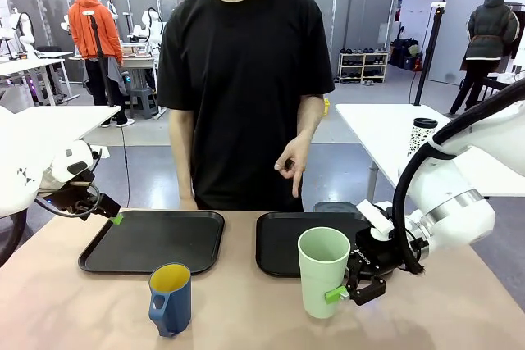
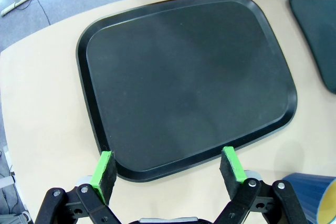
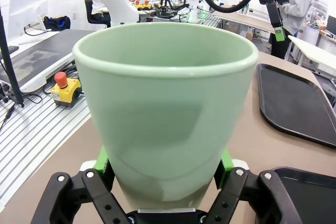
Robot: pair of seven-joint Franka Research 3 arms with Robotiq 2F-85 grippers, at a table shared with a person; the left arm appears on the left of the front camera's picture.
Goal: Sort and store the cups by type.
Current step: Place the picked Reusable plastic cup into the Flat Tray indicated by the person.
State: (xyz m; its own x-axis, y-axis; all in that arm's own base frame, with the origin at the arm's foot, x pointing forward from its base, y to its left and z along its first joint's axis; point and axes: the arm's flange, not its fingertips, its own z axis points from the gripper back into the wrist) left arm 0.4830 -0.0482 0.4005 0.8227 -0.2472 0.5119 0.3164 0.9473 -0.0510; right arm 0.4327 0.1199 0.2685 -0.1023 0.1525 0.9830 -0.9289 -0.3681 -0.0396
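1. My right fingers [image 3: 226, 163] pinch the mint-green tumbler [image 3: 165, 103] low on its wall, one green pad on each side.
2. The tumbler is upright at 6 o'clock of the right tray [image 1: 287, 243], just beside its rim; I cannot tell whether its base touches the counter [image 1: 246, 317].
3. My left fingers [image 2: 103, 174] are spread wide, holding nothing, above one rim of the left tray [image 2: 189, 77].
4. The blue mug [image 1: 170, 299], yellow inside, stands upright on the counter at 6 o'clock of the left tray, with its handle toward 8 o'clock.
5. The person stands at 12 o'clock, one hand [image 1: 291, 163] hanging above the right tray's far side.
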